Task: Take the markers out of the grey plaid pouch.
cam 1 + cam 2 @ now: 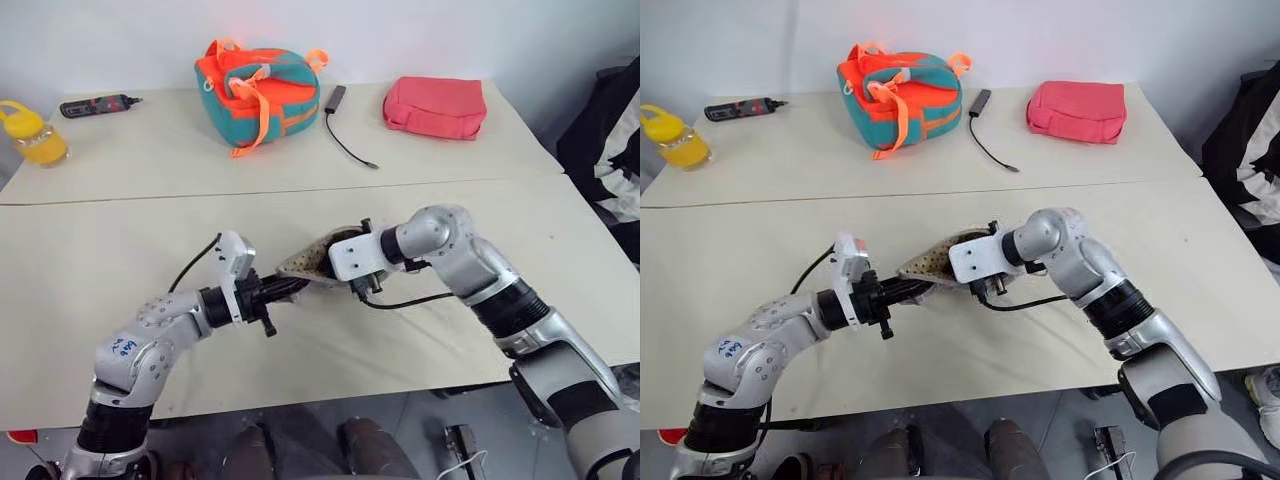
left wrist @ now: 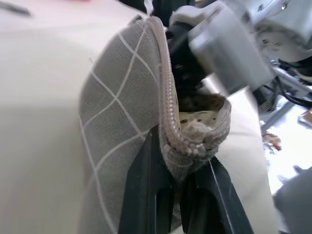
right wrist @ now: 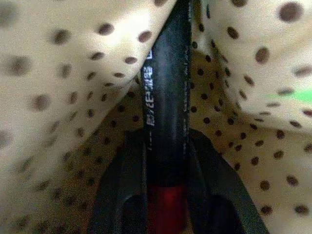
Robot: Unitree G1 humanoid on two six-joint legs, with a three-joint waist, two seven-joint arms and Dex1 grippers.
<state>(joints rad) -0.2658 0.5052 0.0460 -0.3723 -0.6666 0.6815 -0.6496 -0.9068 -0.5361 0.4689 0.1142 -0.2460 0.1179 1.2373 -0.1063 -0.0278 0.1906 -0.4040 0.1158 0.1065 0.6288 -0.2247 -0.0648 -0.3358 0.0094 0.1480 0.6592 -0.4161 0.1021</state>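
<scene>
Now, pouch (image 1: 318,258): held above table (image 1: 90,270), mouth toward right arm.
Left gripper (image 2: 183,168): clamped on pouch end.
Right gripper (image 3: 165,151): inside pouch, closing around dark marker (image 3: 165,83).
Marker axis: along fingers, so pull straight back out.

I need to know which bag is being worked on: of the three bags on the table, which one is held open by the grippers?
The grey plaid pouch, with white grid lines and dotted lining; the teal-and-orange bag and pink pouch sit untouched behind.

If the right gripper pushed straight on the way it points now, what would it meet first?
The right gripper is inside the pouch, its fingers closed on a black marker that runs ahead of it. Straight on, it would likely meet the dotted lining deeper in, though depth is unclear.
</scene>
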